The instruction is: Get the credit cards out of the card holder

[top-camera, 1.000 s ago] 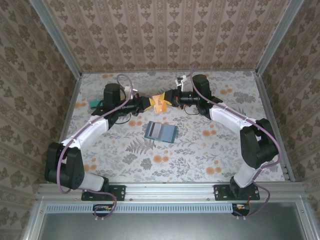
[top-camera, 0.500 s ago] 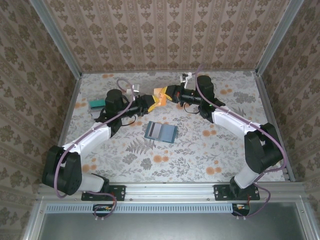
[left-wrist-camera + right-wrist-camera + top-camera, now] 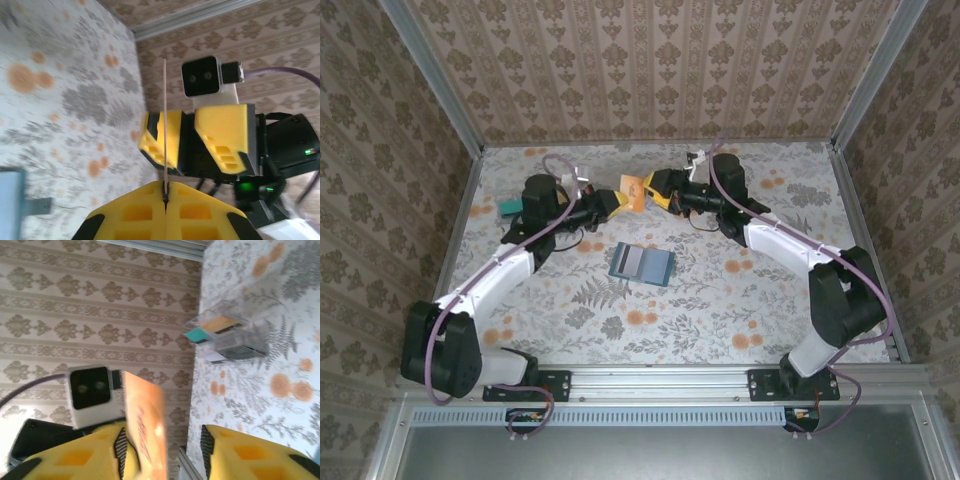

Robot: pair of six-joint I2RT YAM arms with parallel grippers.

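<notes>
While the left gripper (image 3: 166,194) pinches the tan-orange card (image 3: 145,426) in shut jaws, the right gripper (image 3: 164,439) has its jaws wide around it. This looks like a handover, and the right gripper has just let go of the card, so it should back away while the left one carries it off.

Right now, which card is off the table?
The orange card, pinched in the left hand in mid-air; the teal card lies on the table.

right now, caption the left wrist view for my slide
Left pincer pinches a thin card edge-on, with the open right pincer facing it.
</notes>
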